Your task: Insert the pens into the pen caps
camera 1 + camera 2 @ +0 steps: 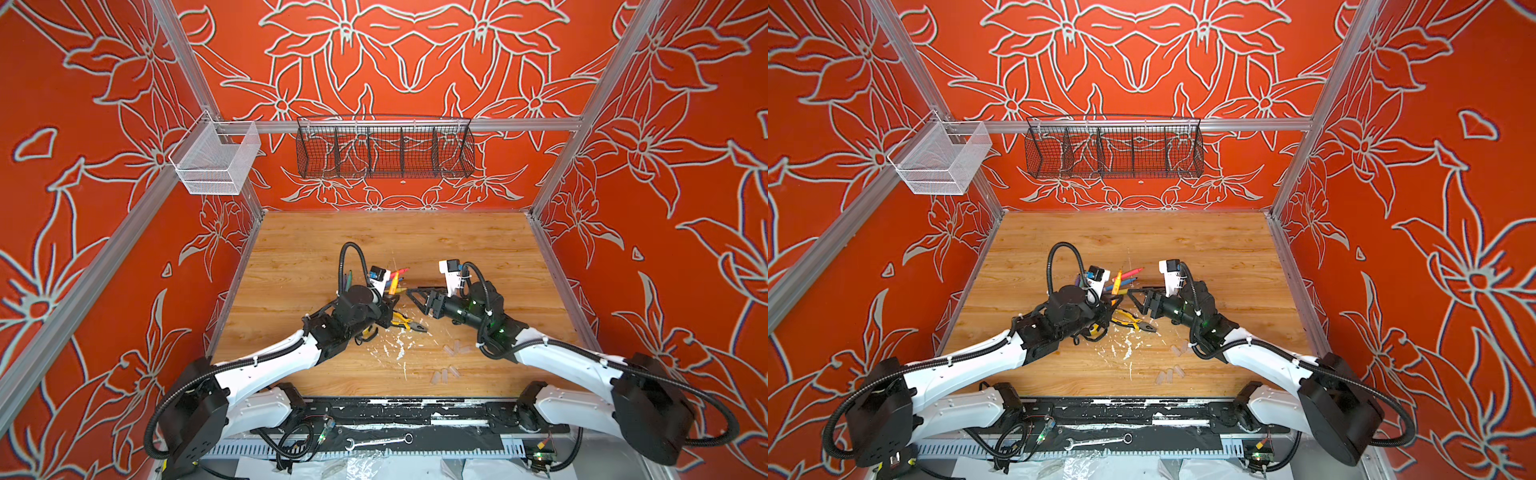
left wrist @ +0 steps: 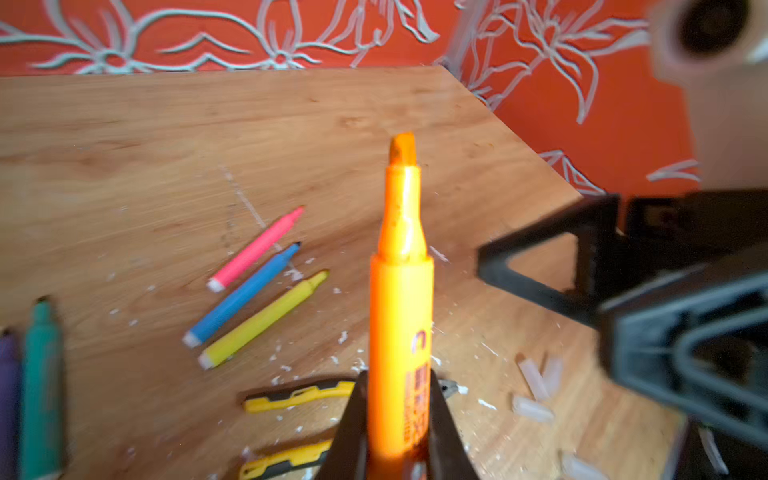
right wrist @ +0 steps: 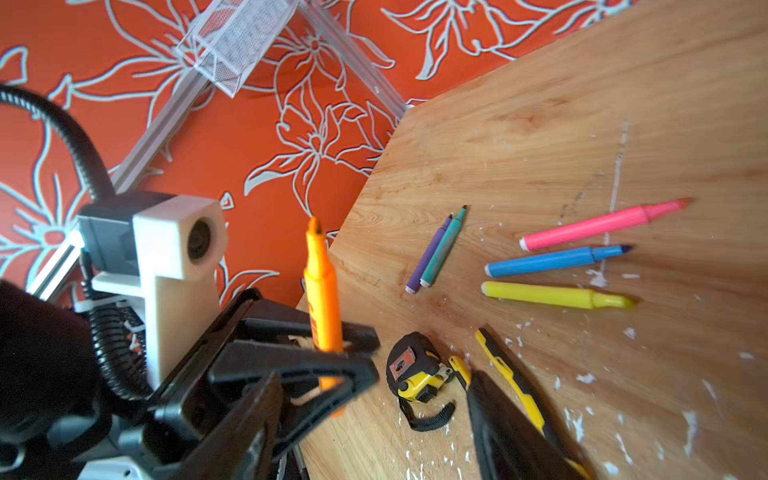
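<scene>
We saw the left tool (image 2: 398,399) clamped on the orange pen (image 2: 401,311), tip up; the right tool (image 1: 417,301) hung nearby, jaws apart, over the counter (image 1: 457,245).

Orange pen (image 2: 400,324), yellow-blk pliers (image 2: 299,395), red floral walls (image 1: 83,166)

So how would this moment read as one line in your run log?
left jaws: shut on orange pen, tip bare | right jaws: open, empty | pen caps: loose on table
</scene>
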You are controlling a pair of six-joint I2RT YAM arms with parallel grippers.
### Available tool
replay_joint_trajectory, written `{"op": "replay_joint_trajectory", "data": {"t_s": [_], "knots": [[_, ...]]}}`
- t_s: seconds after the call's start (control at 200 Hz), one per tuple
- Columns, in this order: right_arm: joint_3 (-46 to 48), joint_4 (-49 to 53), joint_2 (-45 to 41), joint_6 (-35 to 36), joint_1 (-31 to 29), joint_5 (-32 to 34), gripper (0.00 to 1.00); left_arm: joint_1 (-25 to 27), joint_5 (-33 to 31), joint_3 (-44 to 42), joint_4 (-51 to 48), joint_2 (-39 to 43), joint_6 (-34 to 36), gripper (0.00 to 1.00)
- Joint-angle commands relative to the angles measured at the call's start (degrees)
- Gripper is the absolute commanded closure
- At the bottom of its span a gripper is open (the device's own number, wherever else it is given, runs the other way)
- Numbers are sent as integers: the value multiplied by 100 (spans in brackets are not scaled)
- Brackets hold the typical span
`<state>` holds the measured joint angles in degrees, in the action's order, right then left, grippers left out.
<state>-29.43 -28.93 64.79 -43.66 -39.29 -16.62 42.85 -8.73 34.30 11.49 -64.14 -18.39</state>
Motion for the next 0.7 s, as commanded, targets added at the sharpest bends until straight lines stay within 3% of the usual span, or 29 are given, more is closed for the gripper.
{"op": "replay_joint_trajectory", "data": {"t_s": [0.0,0.08,0.18,0.24,0.26,0.295,0.46,0.696], "knots": [[-327,1568,-451,147,-42,1303,21,-207,-1210,-218,-1,372,-694,100],[-662,2584,-690,87,-52,1785,24,-312,-759,-320,64,582,-509,100],[-1150,3844,-924,20,-120,1926,26,-312,-174,-348,67,710,-109,100],[-1339,4569,-1047,79,-249,1901,27,-312,-27,-339,89,710,56,90],[-1388,4768,-1090,114,-310,1899,27,-312,-8,-330,86,710,76,91],[-1471,5206,-1160,214,-420,1923,29,-312,19,-323,78,710,104,100],[-1617,6845,-1313,341,-1574,2762,32,-312,51,-336,36,925,211,100],[-1109,7775,-1230,-679,-3030,3173,38,-310,-111,-583,162,1190,329,100]]}}
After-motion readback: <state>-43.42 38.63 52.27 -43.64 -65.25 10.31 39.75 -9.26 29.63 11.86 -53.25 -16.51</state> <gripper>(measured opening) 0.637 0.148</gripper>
